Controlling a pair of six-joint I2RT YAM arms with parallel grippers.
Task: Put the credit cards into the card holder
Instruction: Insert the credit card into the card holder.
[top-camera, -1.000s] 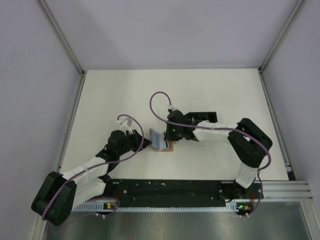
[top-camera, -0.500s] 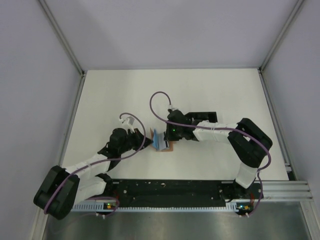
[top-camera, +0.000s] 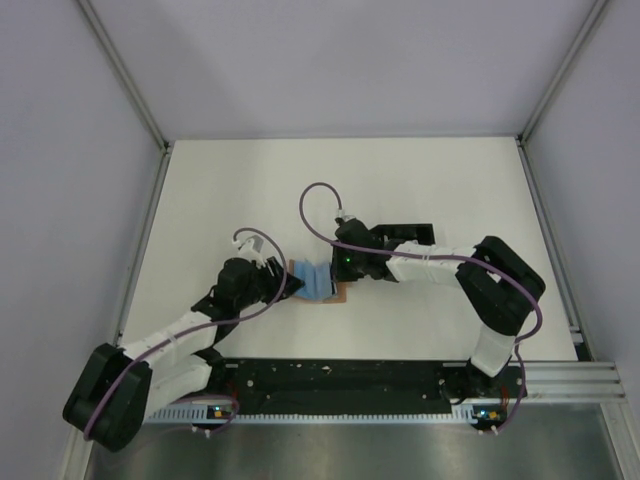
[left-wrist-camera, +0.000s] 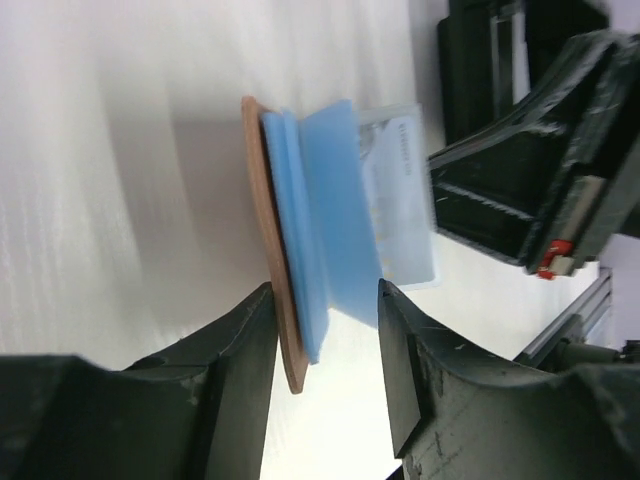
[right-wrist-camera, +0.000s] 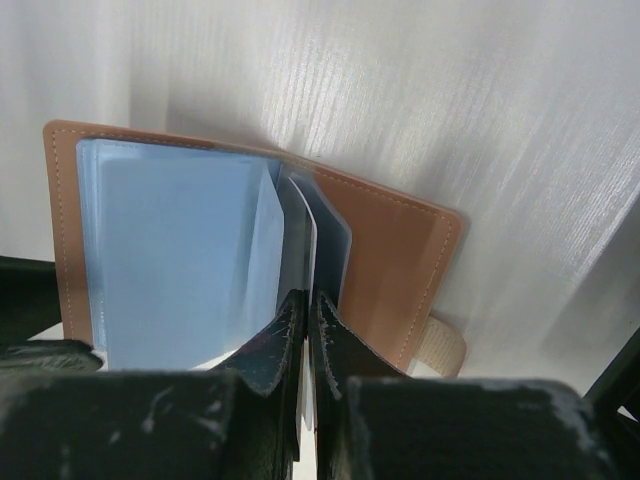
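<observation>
Pretty cramped in the middle: the card holder (top-camera: 318, 281) is boxed in by the left gripper (top-camera: 285, 283) on one side and the right gripper (top-camera: 338, 272) on the other, with a black tray (top-camera: 412, 231) just behind the right arm. The far half of the table (top-camera: 420, 170) is open room.

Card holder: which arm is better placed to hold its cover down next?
Probably left: the left gripper, open, straddles the card holder's cover edge; the right gripper is shut on an inner leaf.
</observation>
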